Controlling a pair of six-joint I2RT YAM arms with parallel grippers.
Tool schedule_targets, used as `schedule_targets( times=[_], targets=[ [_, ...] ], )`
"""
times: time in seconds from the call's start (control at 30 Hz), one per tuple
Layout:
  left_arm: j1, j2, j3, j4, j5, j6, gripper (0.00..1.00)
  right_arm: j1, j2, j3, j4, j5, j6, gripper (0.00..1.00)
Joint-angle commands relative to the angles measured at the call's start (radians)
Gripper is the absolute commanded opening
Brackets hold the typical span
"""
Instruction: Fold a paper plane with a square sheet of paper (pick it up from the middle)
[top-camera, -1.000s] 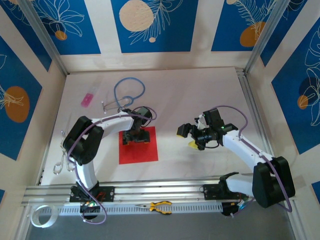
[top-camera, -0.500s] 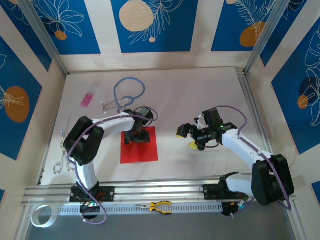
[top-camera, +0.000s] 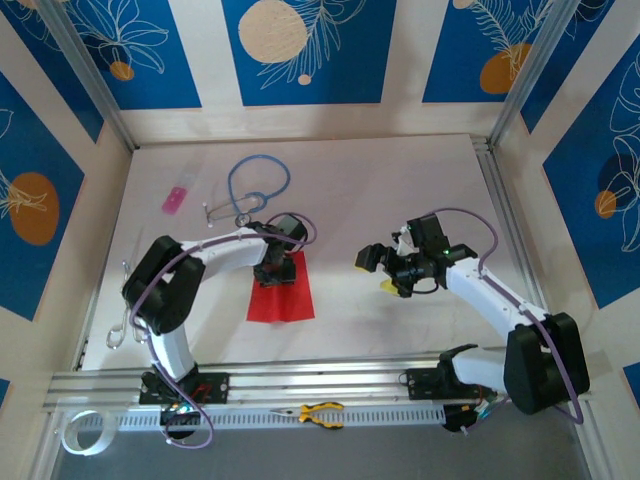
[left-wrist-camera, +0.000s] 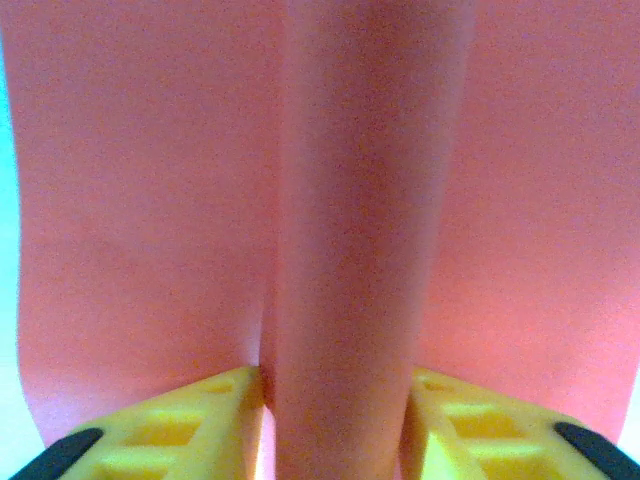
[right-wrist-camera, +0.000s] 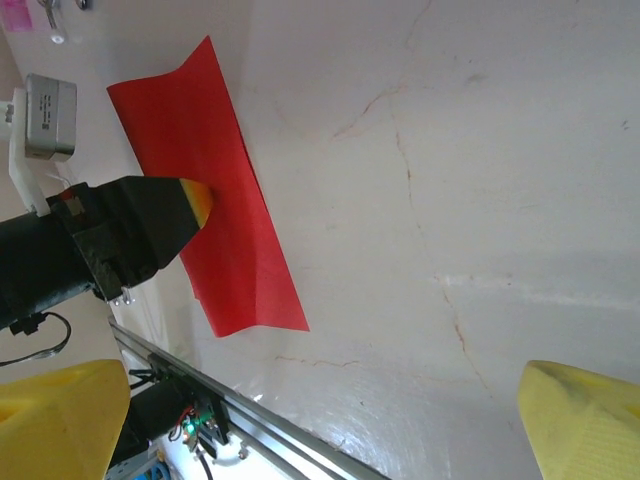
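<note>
**Left wrist view: left pincer (left-wrist-camera: 335, 385) pinching up the red paper sheet (left-wrist-camera: 140, 200)**

Its two yellow fingers (left-wrist-camera: 215, 410) press against either side of a raised fold in the sheet, and the fold runs straight ahead from between them. Seen from above, the sheet lies on the white surface (top-camera: 400, 190) directly under this pincer and spreads out from it toward the near edge. The right pincer (top-camera: 372, 275) is spread wide, with bare surface showing between its fingers. It is off to the right of the left pincer and well apart from the paper.
</note>
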Motion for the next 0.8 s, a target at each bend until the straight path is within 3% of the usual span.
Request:
schedule_targets(
  times=[0.0, 0.3, 0.6, 0.77],
  targets=[
    [-0.015, -0.063, -0.013, 0.054, 0.046, 0.001, 0.37, -0.015, -0.040, 0.006, -0.034, 0.026, 0.013, 1.00],
    [-0.014, -0.108, -0.033, 0.279, 0.281, -0.046, 0.37, -0.080, -0.112, -0.029, -0.027, 0.034, 0.043, 0.99],
    [-0.015, -0.085, -0.065, 0.632, 0.563, -0.203, 0.38, -0.160, -0.185, -0.040, 0.028, -0.037, 0.007, 1.00],
    [-0.015, -0.072, -0.118, 0.802, 0.601, -0.277, 0.39, -0.194, -0.243, -0.055, 0.103, -0.133, -0.068, 0.99]
  ],
)
